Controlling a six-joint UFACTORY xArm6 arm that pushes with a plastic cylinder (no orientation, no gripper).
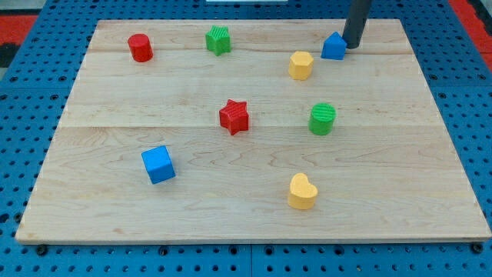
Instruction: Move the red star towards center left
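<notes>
The red star (pixel 234 117) lies near the middle of the wooden board (pixel 115 108). My tip (pixel 352 45) is at the view's top right, far from the star. It stands just right of a blue house-shaped block (pixel 334 47), very close to it or touching it.
A red cylinder (pixel 140 48) and a green block (pixel 218 39) sit at the top left. A yellow hexagon block (pixel 300 65) sits below left of the blue one. A green cylinder (pixel 323 118) is right of the star. A blue cube (pixel 158 165) and a yellow heart (pixel 302 191) lie lower down.
</notes>
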